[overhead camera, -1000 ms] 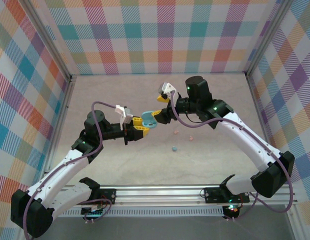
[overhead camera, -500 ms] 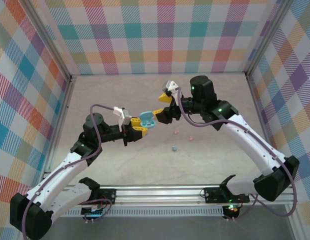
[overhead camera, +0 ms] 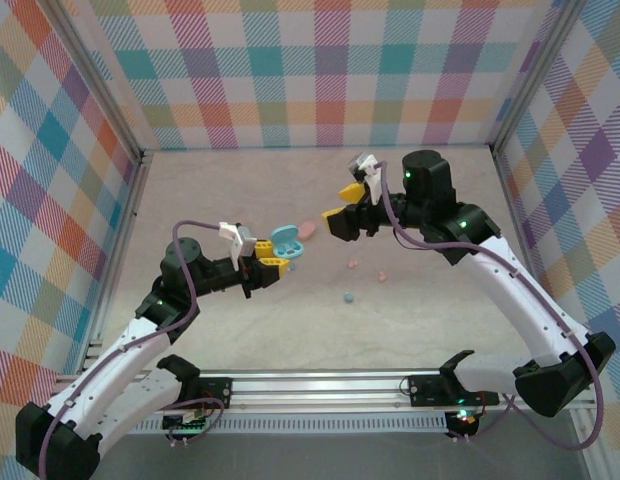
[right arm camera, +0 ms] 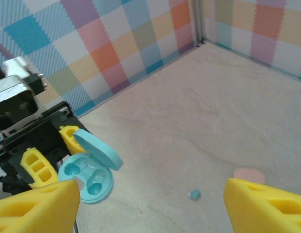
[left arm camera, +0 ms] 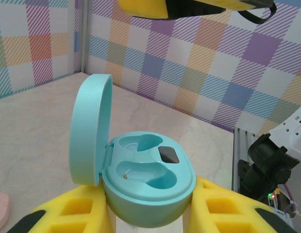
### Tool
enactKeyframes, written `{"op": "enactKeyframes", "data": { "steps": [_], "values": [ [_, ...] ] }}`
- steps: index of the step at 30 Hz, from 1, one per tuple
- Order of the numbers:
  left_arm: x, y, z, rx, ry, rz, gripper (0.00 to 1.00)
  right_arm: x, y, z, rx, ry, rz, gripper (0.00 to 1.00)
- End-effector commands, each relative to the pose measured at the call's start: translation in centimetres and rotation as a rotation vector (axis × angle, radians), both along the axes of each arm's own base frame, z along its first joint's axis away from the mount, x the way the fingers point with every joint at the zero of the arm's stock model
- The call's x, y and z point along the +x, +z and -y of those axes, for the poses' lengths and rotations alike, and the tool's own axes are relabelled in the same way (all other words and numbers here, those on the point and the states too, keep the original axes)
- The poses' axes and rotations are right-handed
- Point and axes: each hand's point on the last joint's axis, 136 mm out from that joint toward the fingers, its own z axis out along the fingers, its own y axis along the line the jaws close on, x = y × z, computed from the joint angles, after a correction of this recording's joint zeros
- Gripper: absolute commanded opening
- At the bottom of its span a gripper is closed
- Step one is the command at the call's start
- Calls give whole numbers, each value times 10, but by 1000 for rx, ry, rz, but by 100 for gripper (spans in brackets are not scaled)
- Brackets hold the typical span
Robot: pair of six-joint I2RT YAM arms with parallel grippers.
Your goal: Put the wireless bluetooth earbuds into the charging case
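Note:
My left gripper [overhead camera: 269,263] is shut on the light blue charging case [overhead camera: 287,240], held above the table. In the left wrist view the case [left arm camera: 149,180] sits between the yellow fingers [left arm camera: 68,213], its lid [left arm camera: 90,130] standing open and both wells empty. My right gripper [overhead camera: 341,201] hangs open and empty to the right of the case, apart from it. Two light blue earbuds [overhead camera: 348,297] and two pink earbuds [overhead camera: 353,265] [overhead camera: 382,274] lie on the table. The right wrist view has the open case [right arm camera: 90,180] and one blue earbud [right arm camera: 194,195].
A pink case [overhead camera: 308,229] lies closed on the table between the two grippers, with the pink case [right arm camera: 248,174] also seen by the right finger. Plaid walls enclose the beige table [overhead camera: 473,186] on three sides. A metal rail [overhead camera: 320,380] runs along the near edge.
My right gripper has pulled back to the right, away from the blue case. The left gripper has shifted slightly left and nearer with the case. The pink case has come into sight.

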Motion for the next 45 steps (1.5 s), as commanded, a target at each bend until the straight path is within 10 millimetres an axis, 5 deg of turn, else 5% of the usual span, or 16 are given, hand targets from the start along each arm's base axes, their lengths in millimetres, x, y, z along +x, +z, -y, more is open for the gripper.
{"op": "enactKeyframes", "data": {
  "steps": [1, 9, 19, 31, 38, 45],
  "values": [
    [-3, 4, -2, -13, 14, 16, 19, 9, -3, 23, 18, -128, -116, 78],
    [-4, 9, -5, -19, 24, 30, 19, 20, -69, 71, 15, -388, -490, 70],
    [-1, 17, -5, -7, 35, 32, 19, 0, -174, 71, -21, -458, -806, 60],
    [-5, 18, -8, -7, 42, 32, 19, -50, -246, 46, -92, -424, -978, 55],
    [-4, 18, -9, -8, 53, 32, 20, -62, -265, 37, -148, -399, -999, 51],
    [-3, 22, -9, -3, 54, 44, 20, -63, -283, 36, -191, -409, -1019, 26]
  ]
}}
